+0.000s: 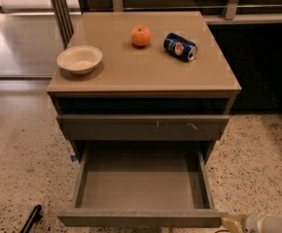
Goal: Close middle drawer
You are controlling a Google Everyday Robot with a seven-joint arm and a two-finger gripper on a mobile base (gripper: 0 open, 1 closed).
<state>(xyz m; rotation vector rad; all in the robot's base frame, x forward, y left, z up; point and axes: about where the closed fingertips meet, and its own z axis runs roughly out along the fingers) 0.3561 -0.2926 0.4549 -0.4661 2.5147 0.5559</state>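
Observation:
The middle drawer (140, 181) stands pulled far out of the grey-brown cabinet, its grey box interior bare. Its plain flat front (141, 218) faces me at the bottom of the view. Above it is the drawer front with small white scratch marks (141, 127), only slightly out. My gripper (230, 224) is at the bottom right corner of the view, just right of the open drawer's front right corner. Its white arm segment (270, 223) runs off the right edge. I cannot tell whether it touches the drawer front.
On the cabinet top (143, 69) lie a white bowl (79, 58) at the left, an orange (141, 35) and a blue soda can on its side (180, 46). Speckled floor surrounds the cabinet. A dark object (31, 218) lies at the bottom left.

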